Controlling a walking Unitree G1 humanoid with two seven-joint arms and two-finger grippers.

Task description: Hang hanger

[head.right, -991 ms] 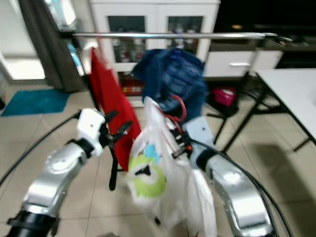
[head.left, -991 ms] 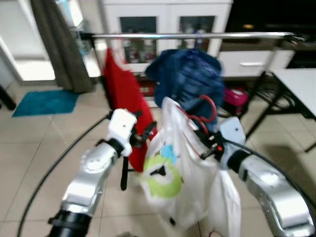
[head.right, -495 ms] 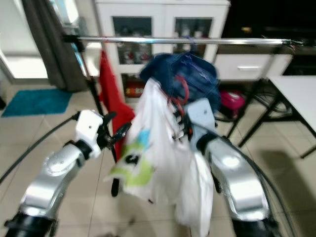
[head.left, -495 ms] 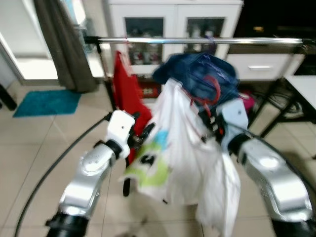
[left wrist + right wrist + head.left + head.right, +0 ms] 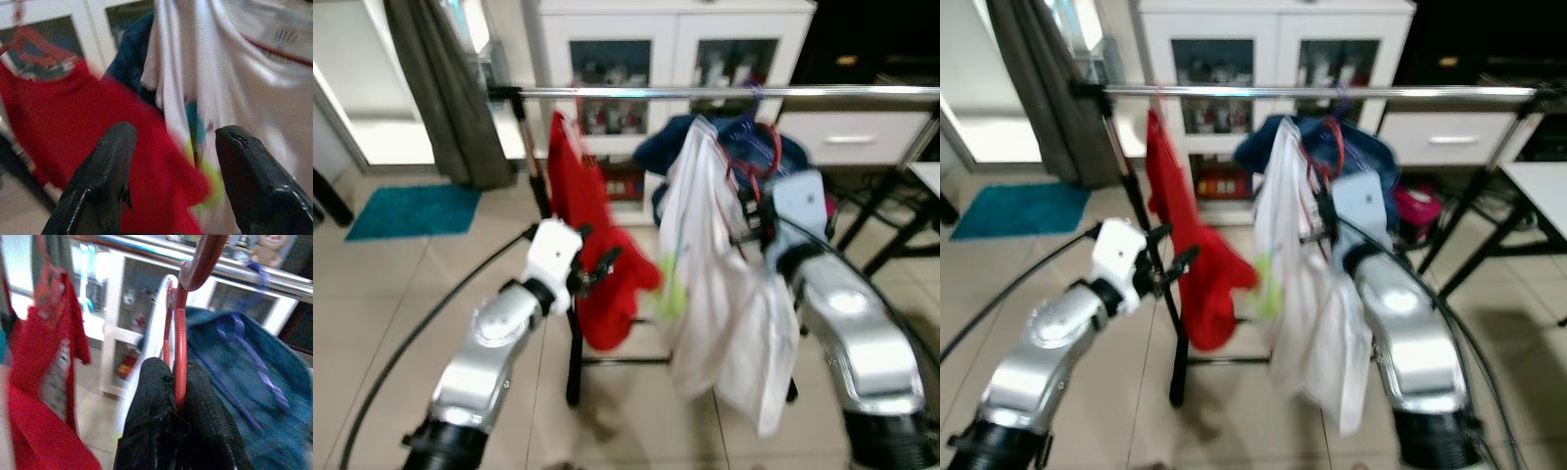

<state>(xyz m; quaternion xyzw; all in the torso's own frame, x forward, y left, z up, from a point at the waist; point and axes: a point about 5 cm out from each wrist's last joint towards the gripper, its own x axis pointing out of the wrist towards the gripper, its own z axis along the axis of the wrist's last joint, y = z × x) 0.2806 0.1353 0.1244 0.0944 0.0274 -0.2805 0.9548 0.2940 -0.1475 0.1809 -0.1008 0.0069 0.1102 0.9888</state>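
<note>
A red hanger [image 5: 180,347] carries a white shirt [image 5: 705,255] with green and blue print. My right gripper [image 5: 749,208] is shut on the hanger's neck and holds it high. The hook [image 5: 200,264] is still short of the silver rail [image 5: 636,92], in front of and below it. A red garment [image 5: 592,235] hangs from the rail at the left, and a blue denim garment [image 5: 788,152] hangs behind the shirt. My left gripper [image 5: 597,266] is open, with nothing held, in front of the red garment [image 5: 73,112].
A white cabinet [image 5: 656,49] with glass doors stands behind the rail. A grey curtain [image 5: 440,88] and a teal mat [image 5: 411,211] are at the left. At the right is a white table [image 5: 1542,186]. The rack's black post [image 5: 573,362] stands on the tiled floor.
My right gripper has lifted the hanger and white shirt up and forward toward the rail. The shirt has swung sideways. The view has drawn closer to the rack. My left gripper has stayed put.
</note>
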